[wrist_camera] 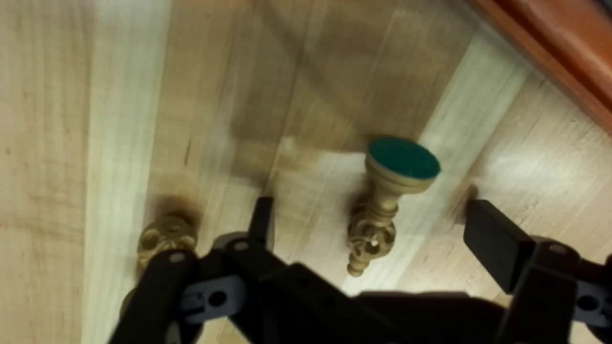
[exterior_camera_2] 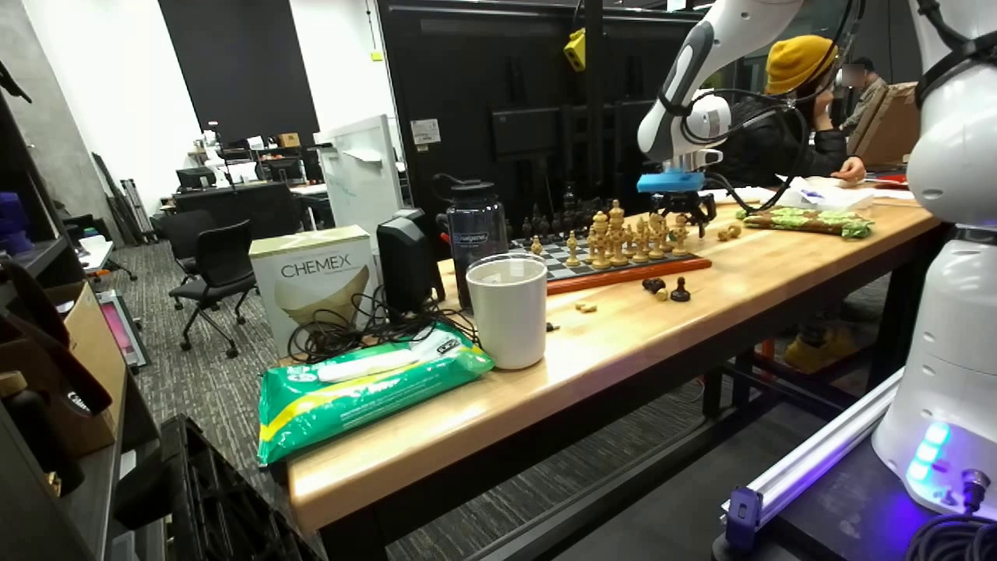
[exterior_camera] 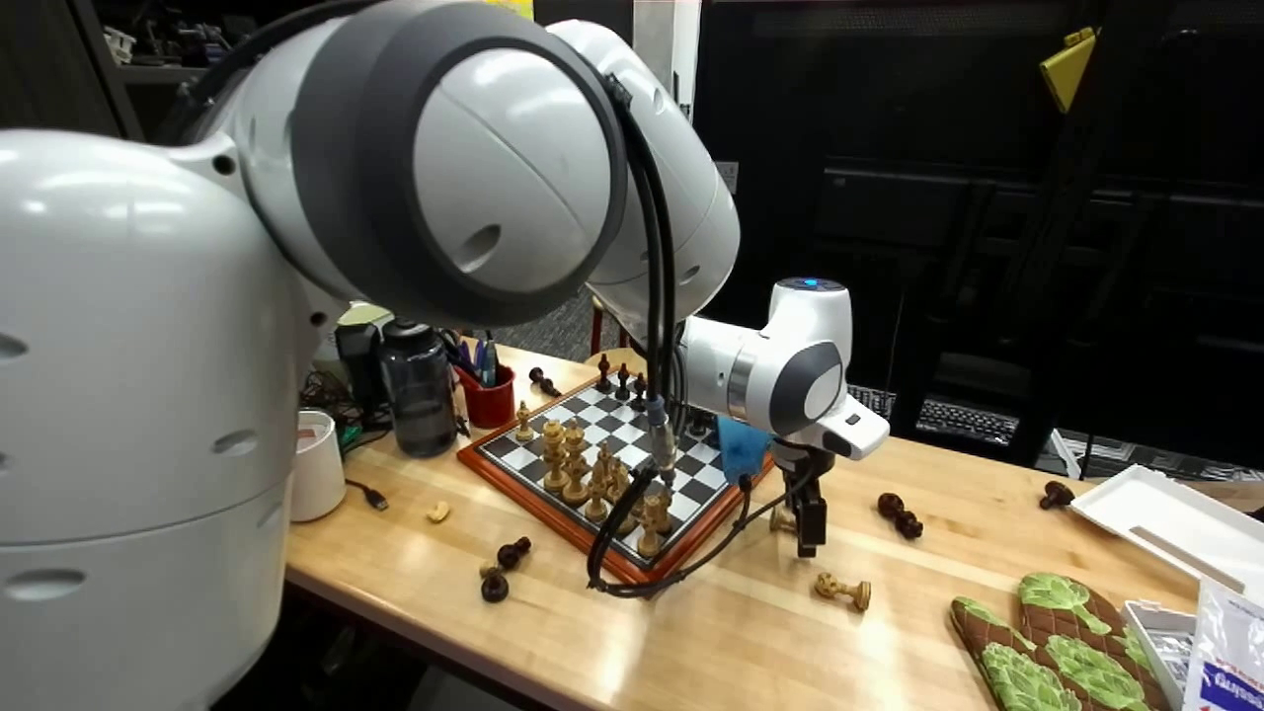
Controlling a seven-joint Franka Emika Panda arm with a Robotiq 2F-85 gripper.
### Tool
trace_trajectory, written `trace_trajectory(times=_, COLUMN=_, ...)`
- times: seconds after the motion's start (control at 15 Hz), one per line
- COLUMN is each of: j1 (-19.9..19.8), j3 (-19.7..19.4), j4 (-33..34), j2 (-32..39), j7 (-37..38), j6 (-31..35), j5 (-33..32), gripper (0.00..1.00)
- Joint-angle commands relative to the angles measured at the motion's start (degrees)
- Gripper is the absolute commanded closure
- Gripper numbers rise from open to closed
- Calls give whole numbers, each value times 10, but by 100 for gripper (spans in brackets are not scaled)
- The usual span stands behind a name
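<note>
My gripper [wrist_camera: 370, 212] is open, with its two black fingers spread wide just above the wooden table. A light wooden chess piece [wrist_camera: 381, 208] with a green base lies on its side between the fingers, apart from both. In an exterior view this piece [exterior_camera: 781, 519] is partly hidden behind the gripper [exterior_camera: 810, 528]. A second light piece [wrist_camera: 167, 234] lies beside the left finger in the wrist view, partly covered by it. It also lies on the table in both exterior views [exterior_camera: 842, 591] [exterior_camera_2: 730, 232]. A blue part [exterior_camera_2: 670, 182] sits on the wrist above the gripper [exterior_camera_2: 693, 214].
The red-rimmed chessboard [exterior_camera: 513, 475] stands close beside the gripper, with several upright light pieces [exterior_camera: 573, 464]. Dark pieces [exterior_camera: 900, 515] lie around. Leaf-patterned mitts [exterior_camera: 1062, 642] and a white lid [exterior_camera: 1175, 528] are at one end; a bottle [exterior_camera: 417, 390], red cup [exterior_camera: 489, 397] and white mug [exterior_camera_2: 510, 312] at the other.
</note>
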Motion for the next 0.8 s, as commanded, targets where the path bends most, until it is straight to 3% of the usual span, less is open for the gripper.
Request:
trace_trajectory(times=0.0, j1=-45, j3=39, j4=-6, j2=-39, j7=-110, j6=-20, j5=116, gripper=0)
trace_trajectory(times=0.4, j1=-88, j3=41, j4=20, j2=-68, j7=-236, j6=-108, j5=274, gripper=0)
trace_trajectory(times=0.53, j1=-109, j3=38, j4=38, j2=-65, j7=-276, j6=-165, j5=342, gripper=0)
trace_trajectory(times=0.73, j1=-131, j3=25, j4=66, j2=-48, j7=-287, j6=-252, j5=392, gripper=0)
